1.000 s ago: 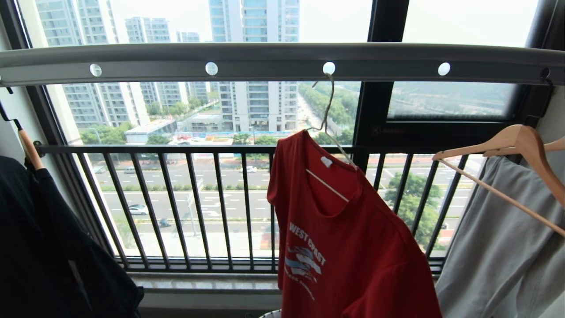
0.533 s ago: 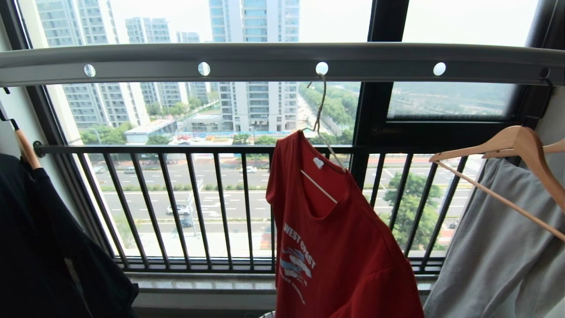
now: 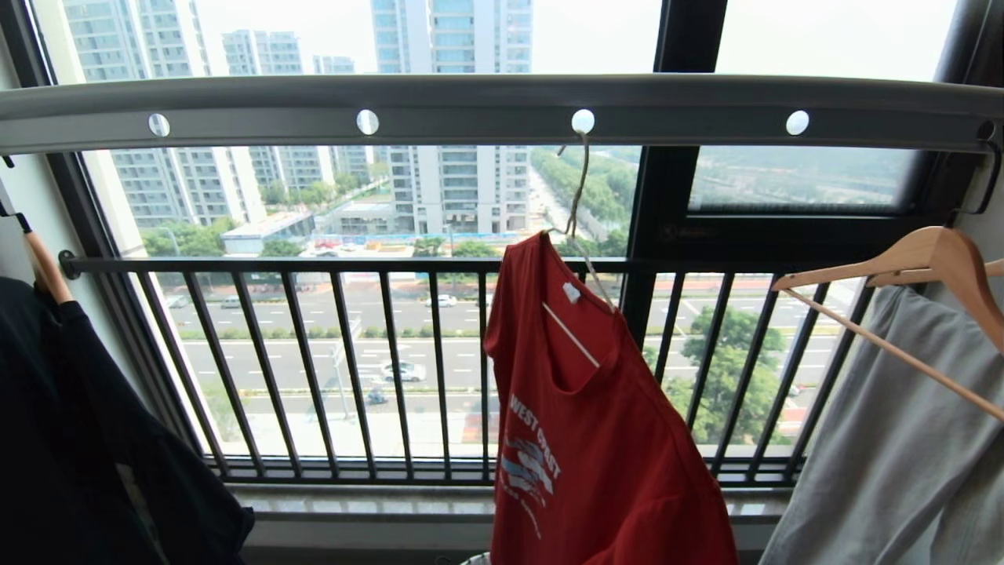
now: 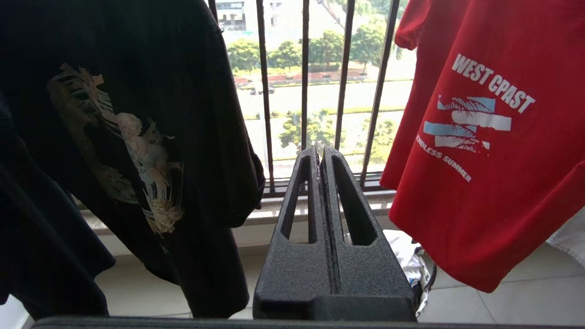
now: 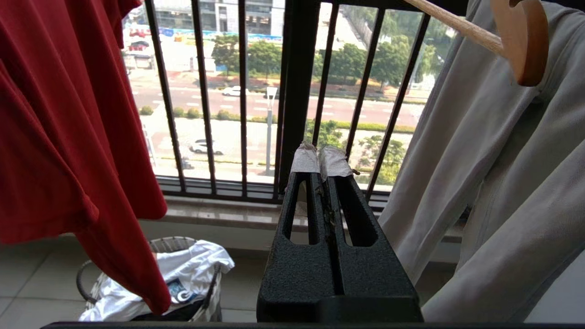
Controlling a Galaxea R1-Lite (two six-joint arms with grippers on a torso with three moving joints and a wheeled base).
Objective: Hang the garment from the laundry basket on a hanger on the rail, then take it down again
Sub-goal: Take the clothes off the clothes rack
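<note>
The red garment with "WEST COAST" lettering hangs tilted on the thin cream hanger. The hanger's slim hook sits in a round hole of the grey rail. Neither arm shows in the head view. My left gripper is shut and empty, low down, with the garment hanging free beside it. My right gripper, its tips wrapped in white tape, is also shut and empty, on the garment's other side. The laundry basket stands on the floor under the garment's hem.
A black printed T-shirt hangs at the left. At the right, a pale grey garment hangs on a wooden hanger. The black balcony railing runs behind everything. White clothes lie in the basket.
The rail and the clothes on it have shifted slightly from side to side. The red garment has swayed a little on its hanger and still hangs from the same hole.
</note>
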